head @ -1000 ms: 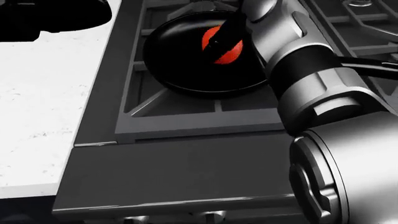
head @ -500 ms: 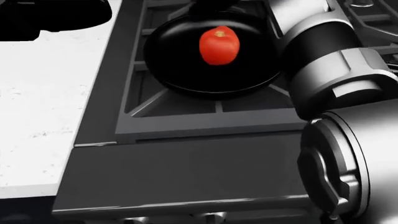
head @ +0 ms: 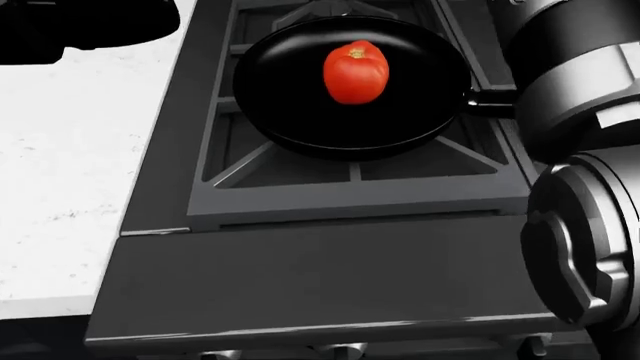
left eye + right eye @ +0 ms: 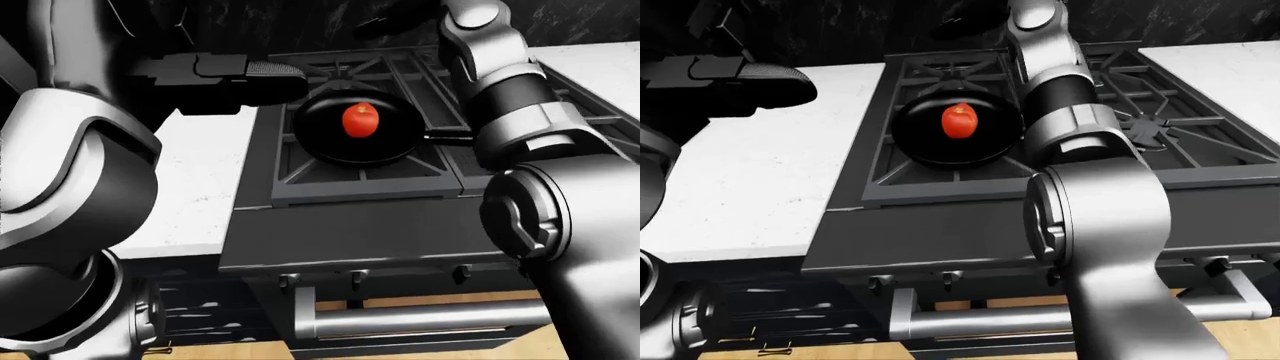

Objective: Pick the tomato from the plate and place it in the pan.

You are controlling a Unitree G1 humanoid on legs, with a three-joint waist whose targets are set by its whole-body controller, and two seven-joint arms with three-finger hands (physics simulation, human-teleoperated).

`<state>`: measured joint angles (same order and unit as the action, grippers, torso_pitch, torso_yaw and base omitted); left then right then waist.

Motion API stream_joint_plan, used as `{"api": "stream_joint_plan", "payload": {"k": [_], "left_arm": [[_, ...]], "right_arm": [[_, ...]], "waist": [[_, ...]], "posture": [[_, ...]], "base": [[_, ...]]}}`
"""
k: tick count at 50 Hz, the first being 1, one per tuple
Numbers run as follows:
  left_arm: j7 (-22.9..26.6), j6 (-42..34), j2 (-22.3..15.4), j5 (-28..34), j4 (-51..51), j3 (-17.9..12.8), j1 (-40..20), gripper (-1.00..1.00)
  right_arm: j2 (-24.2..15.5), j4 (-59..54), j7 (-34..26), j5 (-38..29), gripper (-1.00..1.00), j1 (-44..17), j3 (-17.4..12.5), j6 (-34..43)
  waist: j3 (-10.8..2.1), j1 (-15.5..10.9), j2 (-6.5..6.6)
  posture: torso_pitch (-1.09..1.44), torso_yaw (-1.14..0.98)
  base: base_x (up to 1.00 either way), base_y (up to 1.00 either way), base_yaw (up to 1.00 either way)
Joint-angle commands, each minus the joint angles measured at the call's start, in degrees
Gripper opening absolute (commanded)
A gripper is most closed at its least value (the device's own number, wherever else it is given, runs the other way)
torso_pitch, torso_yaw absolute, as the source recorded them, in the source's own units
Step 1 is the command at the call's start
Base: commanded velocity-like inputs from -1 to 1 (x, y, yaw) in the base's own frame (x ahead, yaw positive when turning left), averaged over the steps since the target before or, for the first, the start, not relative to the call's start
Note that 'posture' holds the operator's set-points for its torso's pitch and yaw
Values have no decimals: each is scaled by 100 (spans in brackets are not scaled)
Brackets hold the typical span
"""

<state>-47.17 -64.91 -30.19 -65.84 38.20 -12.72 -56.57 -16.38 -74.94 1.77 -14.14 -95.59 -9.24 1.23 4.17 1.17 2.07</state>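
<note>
A red tomato [image 3: 355, 72] lies inside the black pan [image 3: 300, 112] on the stove's left burner, free of any hand. My right arm [image 3: 585, 82] rises along the right edge of the head view. Its dark hand [image 4: 962, 27] hovers above the pan's top edge against the dark wall, fingers spread and empty. My left hand [image 4: 255, 75] is a flat black shape over the white counter, left of the pan, fingers stretched out and empty. No plate shows in any view.
The pan's handle [image 3: 492, 97] points right toward my right arm. The grey stove grates [image 3: 300, 191] surround the pan. The white counter [image 3: 60, 187] lies to the left, another counter [image 4: 1220, 67] to the right. The oven's handle bar [image 4: 420, 319] is below.
My right hand let go of the tomato and drew away up and to the right. The tomato now lies uncovered in the pan. The left hand has not moved.
</note>
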Motion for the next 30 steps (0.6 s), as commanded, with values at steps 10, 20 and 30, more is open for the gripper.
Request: {"api": "stream_joint_plan", "payload": {"k": [10, 20, 30], "left_arm": [[33, 176, -91, 132, 15, -101, -158, 100], [-64, 218, -129, 90, -32, -162, -275, 100], [-233, 287, -205, -33, -28, -171, -374, 100]], "right_arm": [[-408, 742, 73, 641, 100, -403, -8, -177], [-753, 1730, 18, 989, 100, -200, 58, 345], [-1134, 4675, -210, 1251, 100, 918, 16, 2018]], "waist": [[-163, -9, -19], [-139, -14, -50], [-111, -66, -109]], "posture": [[0, 0], [0, 0], [0, 0]], "base": [[0, 0, 0], [0, 0, 0], [0, 0, 0]]}}
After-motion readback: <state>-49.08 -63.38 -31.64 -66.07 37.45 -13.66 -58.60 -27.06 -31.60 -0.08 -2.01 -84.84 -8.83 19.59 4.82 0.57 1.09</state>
